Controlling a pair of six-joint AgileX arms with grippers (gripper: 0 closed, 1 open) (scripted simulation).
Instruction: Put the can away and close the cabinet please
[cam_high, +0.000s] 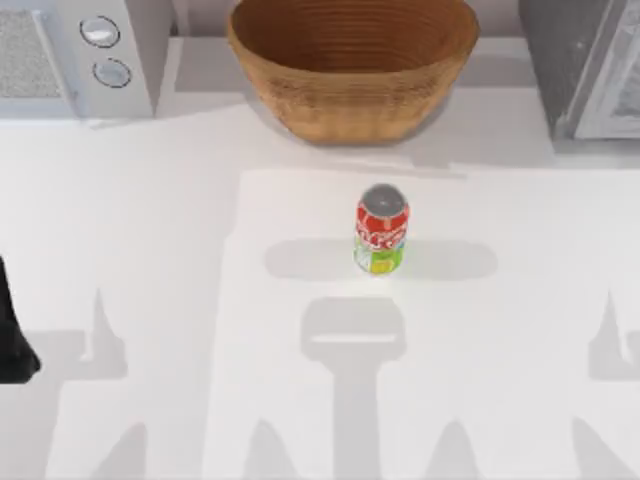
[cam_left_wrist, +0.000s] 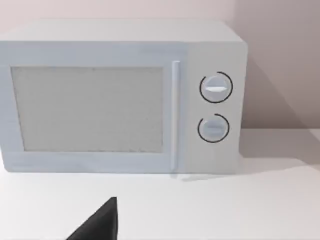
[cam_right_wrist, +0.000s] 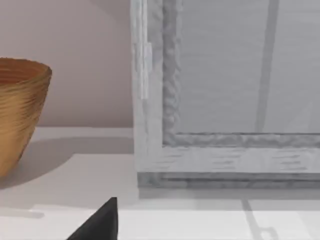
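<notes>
Left arm (cam_high: 12, 335) parked at surface's (cam_high: 150, 260) left edge, near side; left tool (cam_left_wrist: 100, 225) a dark tip low in left wrist view, open or closed cannot tell. Right tool (cam_right_wrist: 100, 225) likewise a dark tip in right wrist view, state cannot tell. Can (cam_high: 381, 232) upright mid-surface, untouched, apart from both arms. Bowl (cam_high: 352, 62) behind can at far edge. Microwave (cam_high: 75, 55) far left, door shut. Cabinet (cam_high: 590, 65) far right.

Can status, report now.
Can upright mid-table, untouched. Left arm parked at table's left edge. Wicker bowl behind can; cabinet at back right.
</notes>
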